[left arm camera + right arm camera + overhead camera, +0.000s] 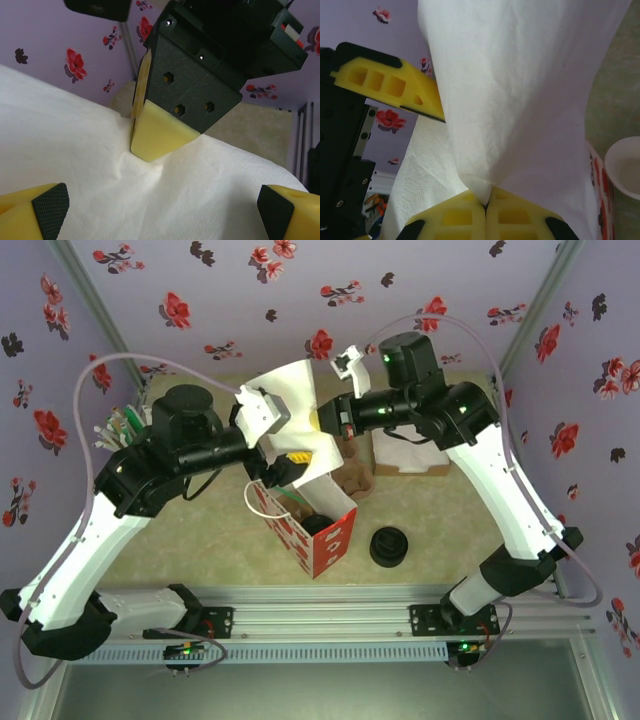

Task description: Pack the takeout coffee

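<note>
Counter (220, 540): red-and-white paper bag (325, 545) upright, middle. White napkin (288, 388) hangs above bag; right fingers (470, 215) clenched on its edge. Beside napkin, left fingers (42, 212) spread wide, released. Inside bag, seemingly, takeout coffee (318, 525), black lid up.

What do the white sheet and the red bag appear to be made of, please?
White sheet: probably matte napkin paper; it creases softly and shows embossed dimples. Red bag: likely printed paper, judging by its stiff, folded edges; gloss unclear.
</note>
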Robot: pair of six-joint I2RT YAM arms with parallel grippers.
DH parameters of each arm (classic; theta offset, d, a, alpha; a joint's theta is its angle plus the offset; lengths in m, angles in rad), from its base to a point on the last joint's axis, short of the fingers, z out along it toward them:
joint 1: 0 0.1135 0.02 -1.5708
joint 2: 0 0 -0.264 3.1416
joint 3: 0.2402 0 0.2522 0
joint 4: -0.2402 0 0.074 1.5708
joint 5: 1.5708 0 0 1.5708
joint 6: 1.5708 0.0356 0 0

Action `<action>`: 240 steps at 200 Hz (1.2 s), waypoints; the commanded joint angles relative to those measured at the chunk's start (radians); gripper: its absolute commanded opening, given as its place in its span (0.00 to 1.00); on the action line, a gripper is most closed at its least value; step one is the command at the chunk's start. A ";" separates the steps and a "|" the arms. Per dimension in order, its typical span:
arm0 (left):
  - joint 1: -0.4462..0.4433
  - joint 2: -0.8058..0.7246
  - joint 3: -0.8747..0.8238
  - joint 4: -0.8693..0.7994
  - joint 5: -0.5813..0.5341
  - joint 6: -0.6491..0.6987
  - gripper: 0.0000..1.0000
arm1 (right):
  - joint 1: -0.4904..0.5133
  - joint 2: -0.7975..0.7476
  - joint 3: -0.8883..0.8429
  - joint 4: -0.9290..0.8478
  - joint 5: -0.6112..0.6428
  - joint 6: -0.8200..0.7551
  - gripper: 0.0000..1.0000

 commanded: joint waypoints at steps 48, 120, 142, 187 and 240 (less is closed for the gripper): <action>-0.032 0.015 0.036 -0.101 -0.076 0.093 0.99 | 0.067 -0.014 0.021 0.019 -0.174 -0.009 0.00; -0.042 -0.014 0.002 -0.051 0.021 0.051 0.99 | 0.140 0.012 0.039 0.094 -0.206 0.050 0.00; -0.041 -0.033 -0.006 -0.031 0.052 0.029 0.96 | 0.152 0.010 0.044 0.116 -0.206 0.066 0.00; -0.041 -0.053 -0.014 -0.029 0.075 -0.004 0.62 | 0.153 0.010 0.046 0.114 -0.181 0.068 0.00; -0.041 -0.074 -0.037 -0.034 0.072 -0.030 0.17 | 0.152 0.008 0.053 0.122 -0.155 0.077 0.05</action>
